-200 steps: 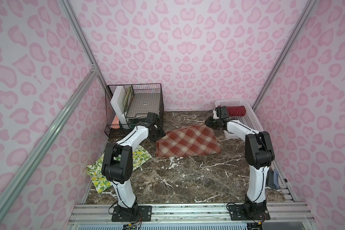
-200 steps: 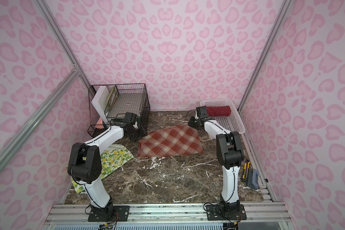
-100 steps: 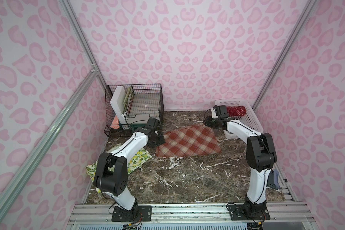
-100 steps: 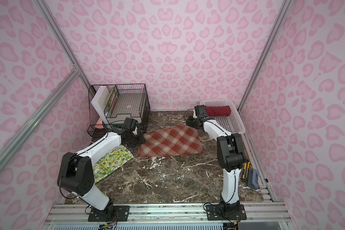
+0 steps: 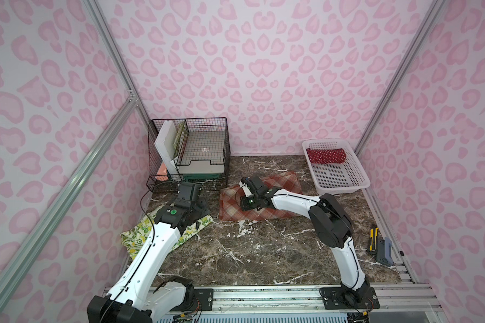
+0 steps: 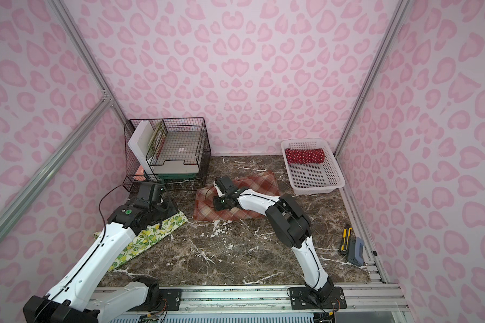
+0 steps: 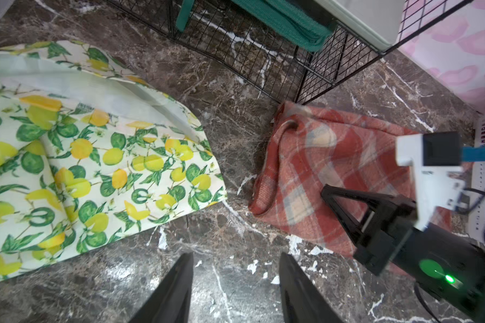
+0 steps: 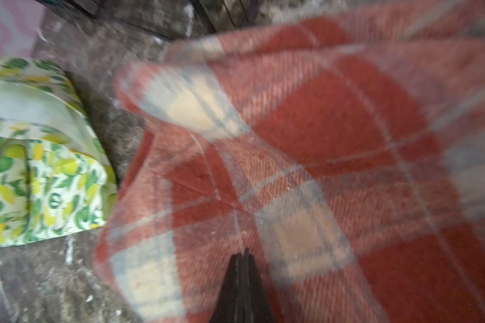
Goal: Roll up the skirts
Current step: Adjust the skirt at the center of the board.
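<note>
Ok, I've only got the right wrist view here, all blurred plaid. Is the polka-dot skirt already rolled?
Observer: Yes. The red polka-dot skirt lies rolled at the far end of the white basket.
Operator: And where is the left gripper?
Observer: The left gripper is open and empty, above bare table between the lemon skirt and the plaid skirt.
Operator: Is any of the plaid rolled?
Observer: No. In both top views it lies spread out flat.
</note>
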Robot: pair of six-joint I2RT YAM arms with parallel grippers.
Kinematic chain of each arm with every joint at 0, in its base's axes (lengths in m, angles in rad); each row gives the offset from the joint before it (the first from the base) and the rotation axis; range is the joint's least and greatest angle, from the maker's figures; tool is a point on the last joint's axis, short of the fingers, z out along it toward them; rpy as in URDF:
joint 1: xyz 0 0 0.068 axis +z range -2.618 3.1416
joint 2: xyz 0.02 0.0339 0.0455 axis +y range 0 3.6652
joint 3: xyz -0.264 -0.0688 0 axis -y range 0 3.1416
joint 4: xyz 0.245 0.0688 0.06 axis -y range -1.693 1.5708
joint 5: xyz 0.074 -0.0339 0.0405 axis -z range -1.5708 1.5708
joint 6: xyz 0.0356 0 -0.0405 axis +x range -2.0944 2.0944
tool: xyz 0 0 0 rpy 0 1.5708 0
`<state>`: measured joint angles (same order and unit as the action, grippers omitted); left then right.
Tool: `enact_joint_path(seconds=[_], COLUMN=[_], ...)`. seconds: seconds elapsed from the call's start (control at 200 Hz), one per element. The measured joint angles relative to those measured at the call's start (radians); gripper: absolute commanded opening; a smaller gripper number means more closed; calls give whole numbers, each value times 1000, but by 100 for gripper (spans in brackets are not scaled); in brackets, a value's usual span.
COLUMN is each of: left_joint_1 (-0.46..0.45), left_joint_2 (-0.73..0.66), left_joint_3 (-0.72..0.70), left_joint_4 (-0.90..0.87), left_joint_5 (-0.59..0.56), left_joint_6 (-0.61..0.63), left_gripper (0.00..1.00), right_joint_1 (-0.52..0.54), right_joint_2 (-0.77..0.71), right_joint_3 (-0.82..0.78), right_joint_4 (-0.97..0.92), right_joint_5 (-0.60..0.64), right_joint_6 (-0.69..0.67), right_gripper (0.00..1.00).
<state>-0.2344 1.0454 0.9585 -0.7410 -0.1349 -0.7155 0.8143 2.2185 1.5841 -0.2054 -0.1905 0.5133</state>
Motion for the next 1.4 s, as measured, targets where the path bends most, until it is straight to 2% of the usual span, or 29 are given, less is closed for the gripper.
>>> enact_joint_path(seconds=[0.135, 0.365, 0.465, 0.555, 0.575, 0.635, 0.67, 0.765, 0.97, 1.205, 1.33, 1.4], left_joint_1=[0, -11, -39, -95, -109, -156, -183, -264, -404, -487, -512, -518], left_joint_2=[-74, -105, -115, -137, -143, -156, -160, -155, -24, 237, 340, 377], left_joint_3=[-79, -217, -253, -289, -298, -325, -338, -359, -284, -169, -131, -115], left_joint_4=[-7, 39, 59, 79, 84, 95, 101, 127, 175, 216, 216, 216], left_joint_5=[0, 71, 103, 130, 138, 152, 157, 174, 190, 188, 178, 179], left_joint_6=[-36, -69, -77, -97, -101, -122, -124, -148, -139, -50, -8, 12], left_gripper=[53, 51, 51, 52, 52, 54, 55, 56, 57, 54, 46, 32], right_joint_1=[10, 53, 63, 64, 62, 47, 34, 0, -68, -195, -258, -288], right_joint_2=[-59, -317, -450, -577, -599, -661, -690, -744, -739, -766, -810, -831], right_joint_3=[-143, -557, -710, -798, -806, -811, -801, -752, -664, -652, -650, -650], right_joint_4=[85, 210, 187, 69, 40, -50, -93, -162, -189, -200, -201, -201], right_joint_5=[-5, -68, -109, -110, -106, -82, -63, -37, 5, 29, 33, 33], right_joint_6=[10, 36, 42, 40, 39, 31, 27, 6, -19, -54, -72, -75], right_gripper=[0, 0, 0, 0, 1, 23, 31, 41, 43, 44, 44, 44])
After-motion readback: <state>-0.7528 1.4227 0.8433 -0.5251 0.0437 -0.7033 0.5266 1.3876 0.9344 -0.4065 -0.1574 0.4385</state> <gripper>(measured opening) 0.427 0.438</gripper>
